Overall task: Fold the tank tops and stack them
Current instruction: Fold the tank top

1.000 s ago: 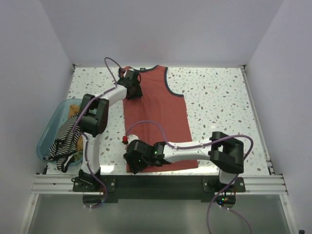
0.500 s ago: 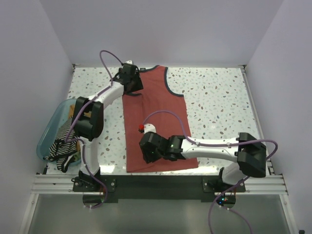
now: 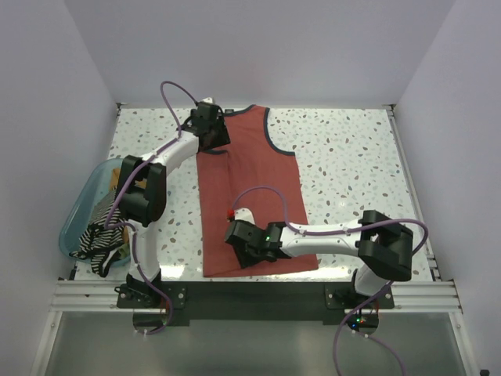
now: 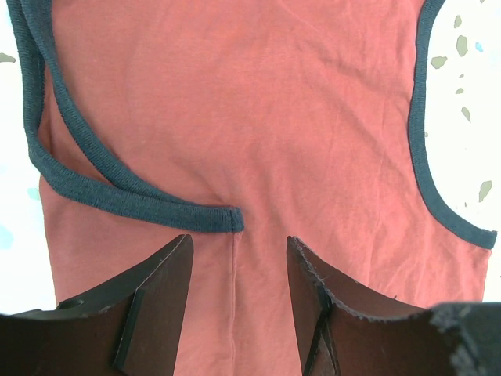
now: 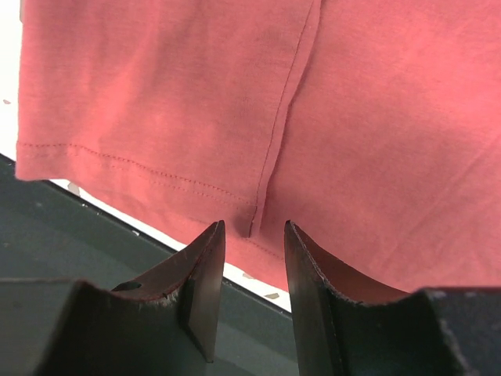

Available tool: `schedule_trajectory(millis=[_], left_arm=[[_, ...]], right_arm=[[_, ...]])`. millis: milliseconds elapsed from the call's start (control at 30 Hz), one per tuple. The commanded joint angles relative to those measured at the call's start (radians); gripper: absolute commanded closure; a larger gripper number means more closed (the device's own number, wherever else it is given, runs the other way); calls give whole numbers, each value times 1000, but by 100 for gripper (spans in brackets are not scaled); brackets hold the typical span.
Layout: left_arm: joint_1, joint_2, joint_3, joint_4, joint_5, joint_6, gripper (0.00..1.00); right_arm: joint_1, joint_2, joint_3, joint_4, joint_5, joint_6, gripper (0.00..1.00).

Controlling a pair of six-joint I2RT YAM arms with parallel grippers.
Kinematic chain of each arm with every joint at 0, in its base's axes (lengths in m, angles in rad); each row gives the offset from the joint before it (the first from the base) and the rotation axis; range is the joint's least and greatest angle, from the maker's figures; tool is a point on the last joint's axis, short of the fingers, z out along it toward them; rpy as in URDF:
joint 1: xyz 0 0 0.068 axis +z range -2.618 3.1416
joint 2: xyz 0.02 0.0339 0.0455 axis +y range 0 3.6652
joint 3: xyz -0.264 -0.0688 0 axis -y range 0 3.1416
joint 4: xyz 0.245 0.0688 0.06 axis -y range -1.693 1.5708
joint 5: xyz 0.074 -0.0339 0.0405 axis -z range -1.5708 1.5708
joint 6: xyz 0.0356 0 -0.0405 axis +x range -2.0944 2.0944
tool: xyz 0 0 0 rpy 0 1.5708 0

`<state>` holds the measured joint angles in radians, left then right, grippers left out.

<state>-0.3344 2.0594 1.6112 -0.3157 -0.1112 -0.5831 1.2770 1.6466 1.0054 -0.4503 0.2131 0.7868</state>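
A rust-red tank top [image 3: 254, 196] with dark navy trim lies flat, lengthwise, on the speckled table. My left gripper [image 3: 214, 138] hovers open over its far left shoulder. In the left wrist view the open fingers [image 4: 239, 243] straddle a seam just below the end of a navy strap [image 4: 117, 196]. My right gripper [image 3: 239, 251] hovers open over the near hem. In the right wrist view the open gripper [image 5: 252, 227] brackets a seam [image 5: 278, 141] at the hem, by the table's dark front edge. A black-and-white striped top [image 3: 102, 235] and mustard cloth [image 3: 117, 178] lie in the bin.
A translucent teal bin [image 3: 77, 213] sits at the table's left edge beside the left arm. White walls enclose the table on three sides. The dark front rail [image 3: 258, 294] runs just beyond the shirt's near hem.
My left gripper has risen a little over the shirt's left shoulder. My right gripper has shifted right from the near left hem corner, and its elbow has swung out and back.
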Motion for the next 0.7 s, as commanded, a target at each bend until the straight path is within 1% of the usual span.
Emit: schedule_trajectory(millis=[0, 100, 300, 500, 600, 633, 667], left_arm=[[6, -25, 9, 10, 4, -3, 44], [6, -18, 7, 13, 7, -3, 44], [6, -10, 1, 15, 7, -3, 44], [9, -5, -7, 18, 11, -3, 44], [12, -5, -11, 20, 11, -3, 44], [12, -5, -11, 23, 13, -3, 44], [12, -4, -11, 23, 16, -3, 44]], right_arm=[[-1, 18, -8, 47, -12, 28, 60], [-1, 25, -8, 58, -18, 32, 61], [-1, 42, -13, 73, -35, 35, 66], [-1, 53, -10, 73, -40, 38, 70], [-1, 41, -11, 73, -40, 43, 81], [-1, 41, -8, 71, -37, 43, 90], [-1, 39, -5, 65, -34, 43, 93]])
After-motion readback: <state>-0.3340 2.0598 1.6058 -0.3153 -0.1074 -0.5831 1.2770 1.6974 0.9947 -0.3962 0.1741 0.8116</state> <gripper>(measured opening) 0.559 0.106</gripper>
